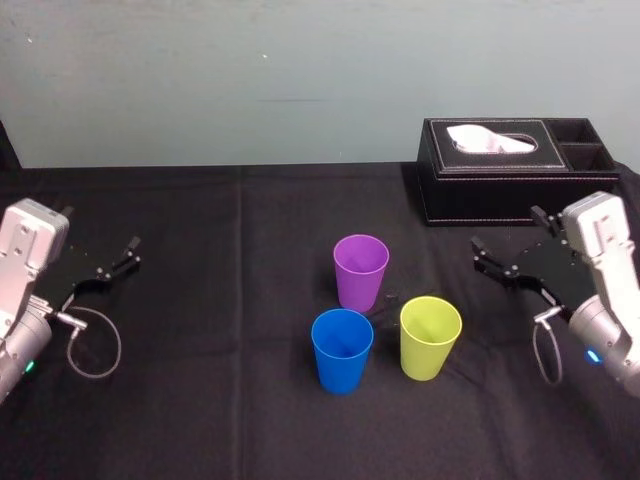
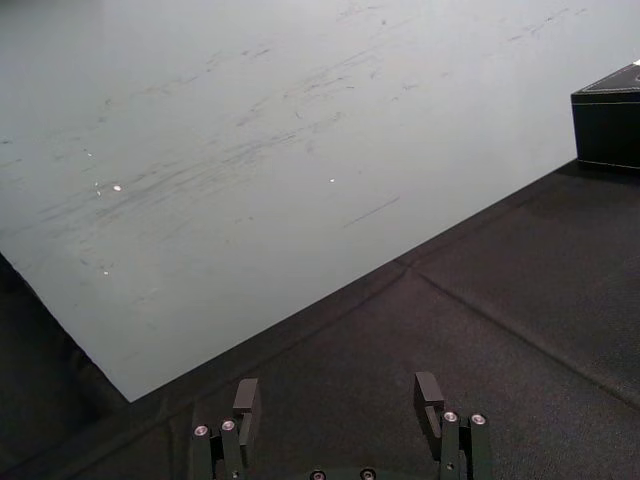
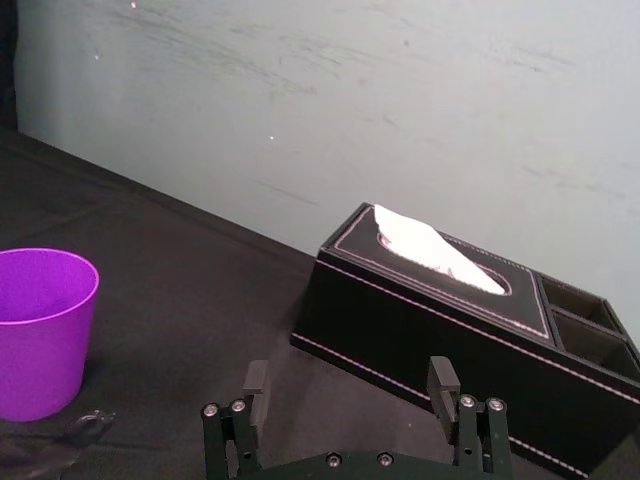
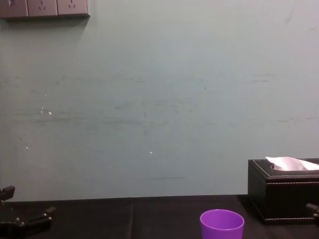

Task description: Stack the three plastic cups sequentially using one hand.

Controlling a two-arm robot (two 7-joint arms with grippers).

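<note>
My left gripper [image 1: 118, 258] hangs wide open, empty, far left over the table [image 1: 200, 420]. Mid-table, upright and close together: blue cup [image 1: 342, 350] in front, purple cup [image 1: 360, 272] behind, yellow-green cup [image 1: 430, 337] to the right. Probably light, thin, slick, squashy, so I'd pinch one wall at the rim, gently. My right gripper [image 1: 510, 238] hovers wide open near them.

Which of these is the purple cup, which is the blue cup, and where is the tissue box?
purple cup [image 1: 359, 288], head view, on its front wall below the rim.
blue cup [image 1: 341, 368], head view, on its front wall.
black tissue box [image 1: 480, 197], head view, on its front face.
</note>
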